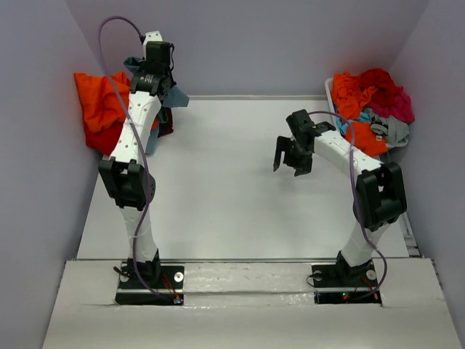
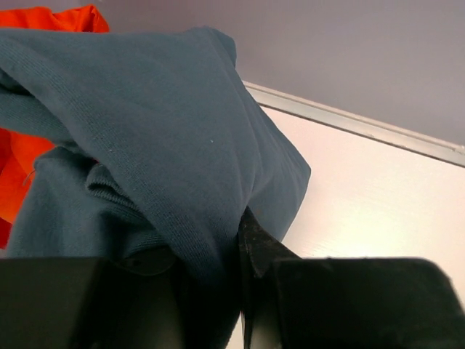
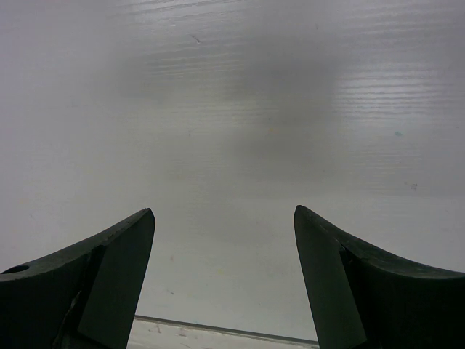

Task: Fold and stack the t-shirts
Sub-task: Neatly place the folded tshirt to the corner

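T-shirts lie in two groups along the far side of the table (image 1: 218, 196), with one more in hand.

Far left corner: an orange t-shirt (image 1: 98, 109) lies crumpled against the side wall. A strip of red cloth (image 1: 166, 125) shows at its near right edge.

Just beside it, the left arm (image 1: 134, 138) reaches up and back. The left gripper (image 2: 218, 265) pinches the slate-blue t-shirt (image 2: 167, 131). The left wrist view shows the blue cloth clamped between the two black fingers and draped over them in thick folds, with orange cloth visible behind it on the left. In the overhead view, part of the blue shirt hangs from the gripper toward the table. Whether its lower edge touches the surface cannot be told.

Right of centre: the right gripper (image 1: 290, 161) hangs above the table, pointing downward. Its fingers (image 3: 109, 276) are spread wide, and the right wrist view shows only tabletop beyond them.

Far right corner, well apart from that gripper: a heap of t-shirts (image 1: 370, 102). Orange and red are on top, magenta is at the right, and grey with a little teal is on the near side. All of them lie crumpled.
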`<state>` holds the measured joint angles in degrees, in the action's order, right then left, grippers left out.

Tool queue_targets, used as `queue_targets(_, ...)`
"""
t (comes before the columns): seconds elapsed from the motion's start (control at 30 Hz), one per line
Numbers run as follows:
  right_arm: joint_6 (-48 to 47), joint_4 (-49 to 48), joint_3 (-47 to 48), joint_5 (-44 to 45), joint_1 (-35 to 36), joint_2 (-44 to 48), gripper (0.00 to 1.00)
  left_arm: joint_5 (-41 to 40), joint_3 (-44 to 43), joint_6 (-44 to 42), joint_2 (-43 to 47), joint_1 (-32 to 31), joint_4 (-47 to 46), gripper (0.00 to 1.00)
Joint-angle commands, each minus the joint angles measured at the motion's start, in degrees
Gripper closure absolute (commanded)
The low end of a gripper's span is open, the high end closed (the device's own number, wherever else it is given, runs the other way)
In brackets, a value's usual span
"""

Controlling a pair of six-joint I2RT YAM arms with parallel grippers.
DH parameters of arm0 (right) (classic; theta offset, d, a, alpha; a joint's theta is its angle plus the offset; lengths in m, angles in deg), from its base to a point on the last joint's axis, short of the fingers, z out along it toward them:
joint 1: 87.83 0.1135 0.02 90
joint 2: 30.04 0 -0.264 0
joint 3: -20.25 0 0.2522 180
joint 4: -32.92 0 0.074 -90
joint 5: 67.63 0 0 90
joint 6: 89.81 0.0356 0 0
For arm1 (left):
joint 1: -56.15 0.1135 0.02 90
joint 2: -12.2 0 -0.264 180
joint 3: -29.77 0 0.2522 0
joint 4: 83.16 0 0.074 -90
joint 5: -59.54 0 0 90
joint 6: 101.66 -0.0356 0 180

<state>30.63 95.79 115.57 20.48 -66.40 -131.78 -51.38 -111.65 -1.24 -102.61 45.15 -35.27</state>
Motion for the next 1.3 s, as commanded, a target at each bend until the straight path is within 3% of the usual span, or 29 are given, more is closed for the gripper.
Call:
queue_targets(0.0,0.1,0.6,0.4,1.2,0.0,2.4,0.17,-0.2,-5.8,0.6,0.0,1.9,-5.7,0.95)
queue_targets(0.27,0.1,1.6,1.2,1.6,0.0,1.2,0.17,-0.5,-11.7,0.0,2.0,4.1,-16.5,0.95)
queue_targets(0.63,-0.3,2.8,2.8,1.6,0.0,-0.8,0.17,-11.0,-4.0,-10.1,13.1,4.6,-31.9,0.95)
queue_targets(0.8,-1.0,3.4,4.4,1.6,0.0,-2.2,0.17,-14.9,-11.4,-13.1,11.9,8.2,-31.5,0.95)
queue_targets(1.07,-2.6,6.2,8.8,1.6,0.0,-6.4,0.17,-6.4,-10.0,-2.8,10.7,19.3,-30.7,0.95)
queue_targets(1.23,-2.7,7.8,12.6,1.4,0.0,-9.2,0.17,5.6,-11.3,1.4,3.8,22.6,-32.3,0.95)
queue_targets(1.27,-2.5,8.1,12.9,1.0,0.0,-9.8,0.18,11.0,-12.3,2.4,-0.1,23.3,-31.3,0.95)
